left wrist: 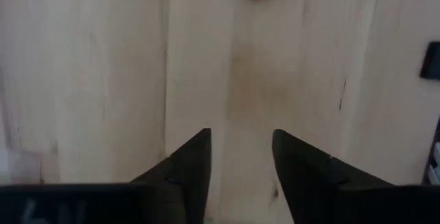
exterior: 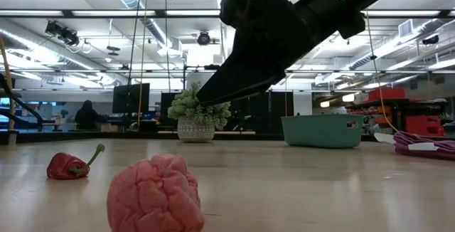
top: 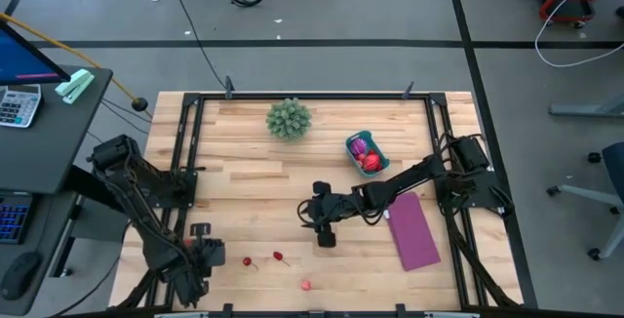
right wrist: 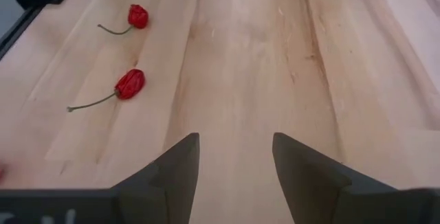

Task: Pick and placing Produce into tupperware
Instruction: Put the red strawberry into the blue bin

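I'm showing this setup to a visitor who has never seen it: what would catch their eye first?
Probably the spiky green ball at the table's far edge, and the teal tub to its right, already holding purple and red produce. Next, the right end effector reaching to mid-table, open and empty, beside a flat purple sheet. Near the front edge lie two small stemmed red pieces and a pink lumpy one, close to the left end effector.

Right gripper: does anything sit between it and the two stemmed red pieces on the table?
Nothing visible does. The right gripper is open and empty, and only bare table lies between it and the two stemmed red pieces. The left gripper is moving near the table's front left corner.
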Available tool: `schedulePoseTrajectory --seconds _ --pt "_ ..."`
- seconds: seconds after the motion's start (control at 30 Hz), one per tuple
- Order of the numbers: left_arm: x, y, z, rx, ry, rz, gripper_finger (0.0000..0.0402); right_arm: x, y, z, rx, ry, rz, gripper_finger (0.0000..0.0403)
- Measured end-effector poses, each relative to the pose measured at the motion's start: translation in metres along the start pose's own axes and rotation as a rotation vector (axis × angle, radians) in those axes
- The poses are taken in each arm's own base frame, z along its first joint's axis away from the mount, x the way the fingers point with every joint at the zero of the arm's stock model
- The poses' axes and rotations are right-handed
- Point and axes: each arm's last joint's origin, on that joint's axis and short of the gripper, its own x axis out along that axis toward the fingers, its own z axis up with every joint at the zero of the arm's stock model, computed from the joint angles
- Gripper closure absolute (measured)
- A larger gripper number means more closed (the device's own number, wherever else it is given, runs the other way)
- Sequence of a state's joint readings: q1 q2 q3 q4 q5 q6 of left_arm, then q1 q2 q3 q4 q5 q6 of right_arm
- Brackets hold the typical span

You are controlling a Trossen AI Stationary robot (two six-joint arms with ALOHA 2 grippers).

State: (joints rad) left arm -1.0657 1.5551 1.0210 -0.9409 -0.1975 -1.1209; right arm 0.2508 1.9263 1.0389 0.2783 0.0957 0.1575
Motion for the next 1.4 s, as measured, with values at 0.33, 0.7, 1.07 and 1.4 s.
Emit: schedulePoseTrajectory --seconds 0.33,0.7,1.07,1.4 --pt "0.011 -0.007 -0.024 0.024 0.070 0.110 0.0197 0.000 0.000 0.000 -0.003 0.002 0.008 0.0209" --pt "0.022 -0.011 -0.046 0.098 0.115 0.225 0.0223 0.000 0.000 0.000 -0.004 0.001 0.008 0.0209" --pt "0.017 -0.004 -0.056 0.017 0.118 0.320 0.0226 0.000 0.000 0.000 -0.004 0.001 0.008 0.0209" --pt "0.016 -0.006 -0.060 -0.047 0.052 0.327 0.0230 0.000 0.000 0.000 -0.002 0.001 0.008 0.0209"
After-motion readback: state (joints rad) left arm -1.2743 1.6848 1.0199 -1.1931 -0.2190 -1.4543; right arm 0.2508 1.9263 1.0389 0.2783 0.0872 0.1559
